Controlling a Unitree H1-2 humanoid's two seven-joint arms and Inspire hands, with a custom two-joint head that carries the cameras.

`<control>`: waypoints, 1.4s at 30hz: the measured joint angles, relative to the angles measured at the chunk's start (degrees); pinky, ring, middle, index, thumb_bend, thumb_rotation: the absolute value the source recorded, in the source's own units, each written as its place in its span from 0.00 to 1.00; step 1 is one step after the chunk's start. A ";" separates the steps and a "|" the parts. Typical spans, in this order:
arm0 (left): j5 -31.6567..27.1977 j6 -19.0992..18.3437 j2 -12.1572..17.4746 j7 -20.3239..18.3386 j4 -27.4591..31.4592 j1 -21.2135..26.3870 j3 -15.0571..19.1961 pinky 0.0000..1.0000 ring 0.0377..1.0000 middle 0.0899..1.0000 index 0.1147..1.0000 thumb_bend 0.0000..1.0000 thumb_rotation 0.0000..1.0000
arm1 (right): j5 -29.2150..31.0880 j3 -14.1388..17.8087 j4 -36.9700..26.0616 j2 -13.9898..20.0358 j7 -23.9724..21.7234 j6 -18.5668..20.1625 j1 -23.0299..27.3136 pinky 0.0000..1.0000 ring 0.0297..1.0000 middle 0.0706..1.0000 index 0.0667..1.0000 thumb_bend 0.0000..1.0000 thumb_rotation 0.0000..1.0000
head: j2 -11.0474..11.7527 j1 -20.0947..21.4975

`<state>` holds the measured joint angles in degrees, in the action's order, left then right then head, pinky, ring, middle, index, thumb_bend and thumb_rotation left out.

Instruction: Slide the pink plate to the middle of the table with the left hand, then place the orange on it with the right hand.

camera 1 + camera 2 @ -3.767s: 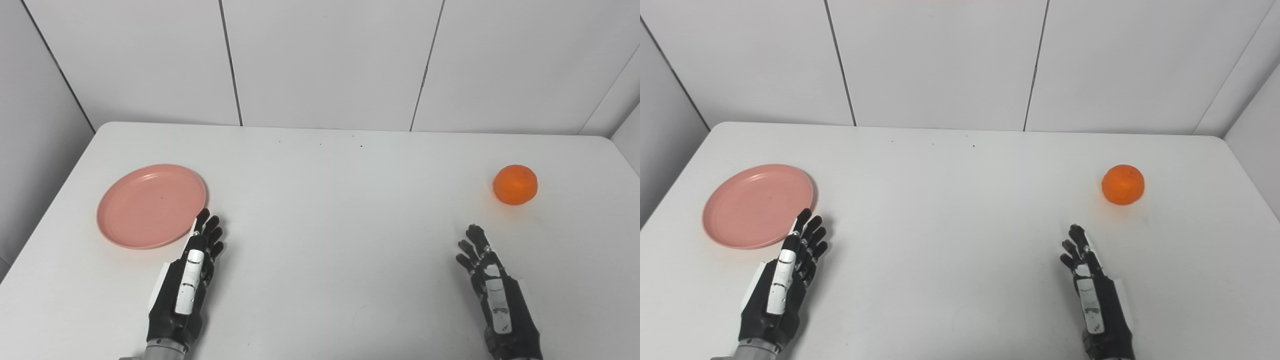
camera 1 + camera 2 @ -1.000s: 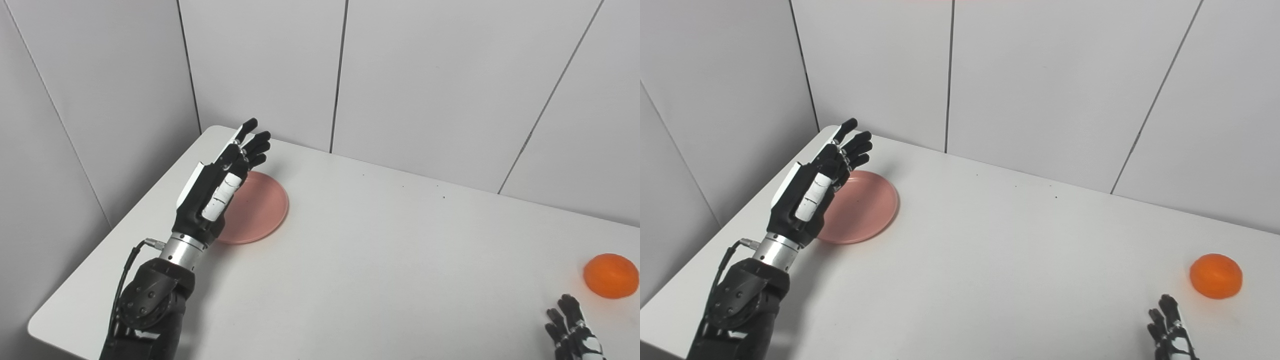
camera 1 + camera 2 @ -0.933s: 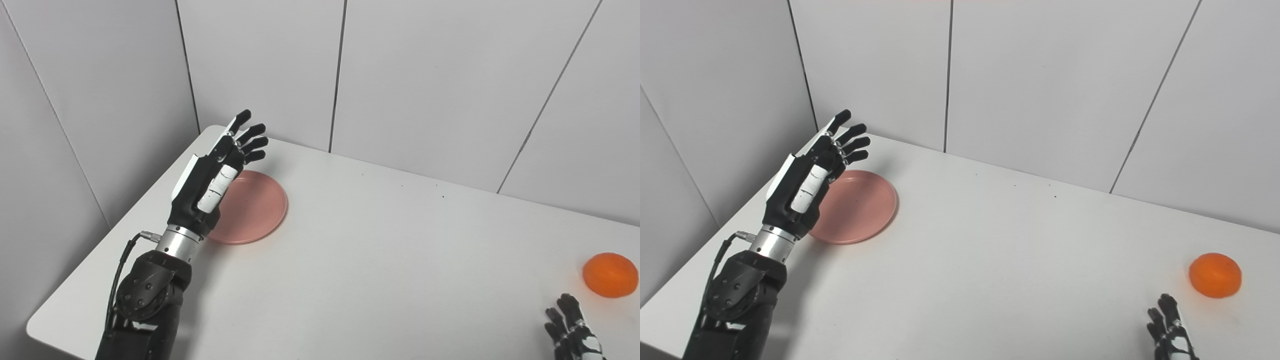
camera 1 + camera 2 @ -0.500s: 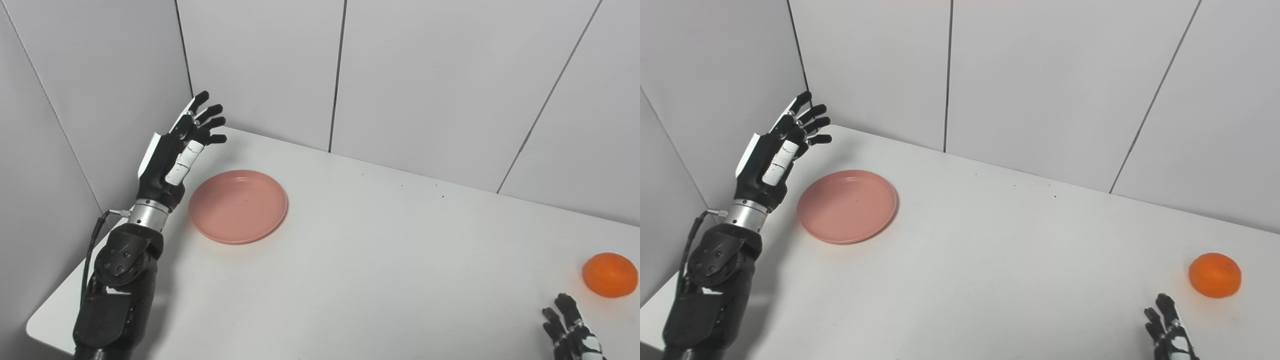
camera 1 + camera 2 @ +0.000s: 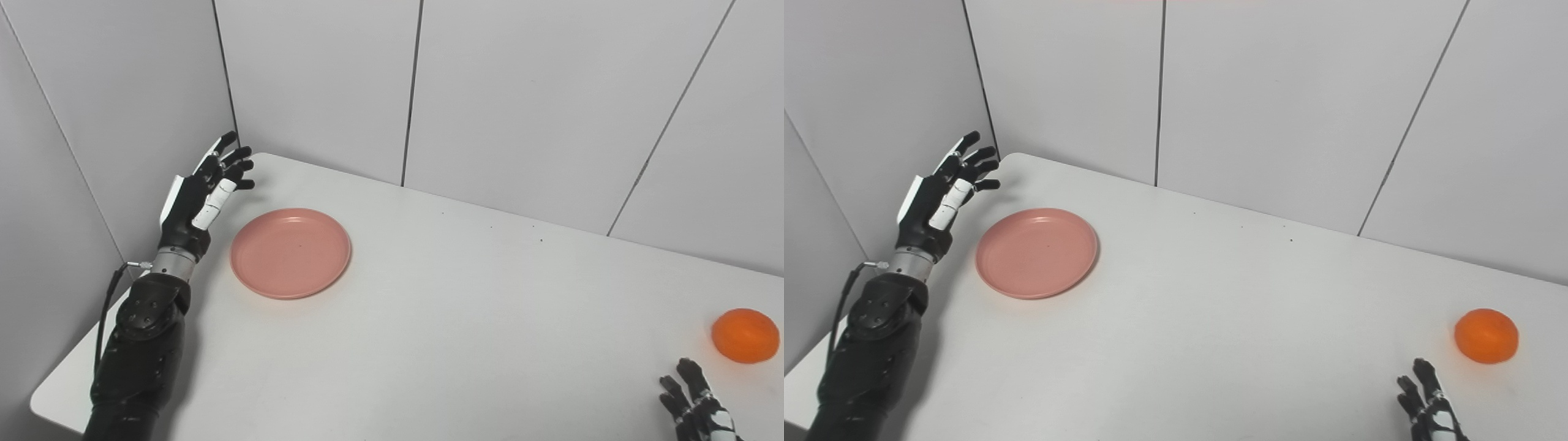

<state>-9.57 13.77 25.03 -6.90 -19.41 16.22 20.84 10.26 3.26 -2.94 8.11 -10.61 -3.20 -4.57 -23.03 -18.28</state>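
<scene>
1. So the pink plate (image 5: 290,252) sat flat on the white surface (image 5: 441,318), over near its far left corner and not in the middle.
2. Left hand (image 5: 202,196) was raised just left of the plate, fingers spread, holding nothing, not touching it.
3. Orange (image 5: 745,335) sat way over on the right side, well apart from the plate.
4. Right hand (image 5: 1427,404) was low at the bottom edge near the orange, fingers apart and empty, mostly cut off though.

White table (image 5: 465,318) w/ pink plate (image 5: 290,252) far left, orange (image 5: 745,335) far right.
</scene>
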 measured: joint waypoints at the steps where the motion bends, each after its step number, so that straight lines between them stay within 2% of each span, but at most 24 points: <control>1: 0.25 0.49 0.09 0.31 -1.28 0.11 -0.09 0.70 0.82 0.83 0.90 0.85 0.74 | 0.01 -0.02 0.00 0.01 0.00 0.00 0.00 0.96 0.93 0.97 0.93 0.71 1.00 | 0.00 0.00; 5: 2.04 1.53 0.31 1.12 -4.32 0.66 -1.33 0.75 0.83 0.84 0.91 0.83 0.75 | -0.03 -0.05 -0.01 0.02 0.03 0.00 0.00 0.94 0.92 0.97 0.93 0.72 1.00 | -0.09 0.09; 9: 1.75 3.62 0.34 0.74 -9.59 2.51 -1.79 0.71 0.84 0.86 0.92 0.79 0.75 | -0.16 -0.17 -0.07 0.01 0.14 0.01 -0.01 0.93 0.91 0.97 0.93 0.71 1.00 | -0.18 0.26; 16: -0.13 3.79 0.33 -0.87 -12.17 4.27 -2.65 0.76 0.85 0.87 0.92 0.82 0.74 | -0.16 -0.36 -0.17 0.02 0.13 0.00 -0.02 0.92 0.91 0.97 0.93 0.72 1.00 | -0.44 0.53; 19: -0.29 3.73 0.31 -1.33 -12.40 4.34 -3.25 0.82 0.86 0.87 0.92 0.79 0.74 | -0.17 -0.37 -0.21 0.02 0.17 0.00 -0.04 0.91 0.90 0.96 0.93 0.71 1.00 | -0.62 0.70; 26: -0.85 2.31 0.31 -3.05 -11.92 4.34 -4.55 0.86 0.89 0.89 0.93 0.80 0.75 | -0.18 -0.59 -0.21 0.04 0.12 0.00 -0.04 0.94 0.91 0.97 0.93 0.71 1.00 | -0.70 0.79; 31: -1.45 0.01 0.31 -3.41 -10.99 4.31 -4.80 0.86 0.90 0.89 0.94 0.82 0.77 | -0.20 -0.66 -0.26 0.05 0.15 0.00 -0.05 0.92 0.91 0.97 0.93 0.70 1.00 | -0.97 0.97; 42: -1.49 -0.31 0.39 -4.56 -11.44 4.26 -5.04 0.87 0.90 0.89 0.93 0.83 0.77 | -0.22 -0.68 -0.38 0.08 0.27 0.01 -0.11 0.92 0.90 0.96 0.93 0.71 1.00 | -0.97 0.62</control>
<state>-11.06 13.46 25.42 -11.46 -30.85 20.48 15.80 10.04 2.58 -3.32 8.19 -10.34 -3.18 -4.68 -23.99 -17.67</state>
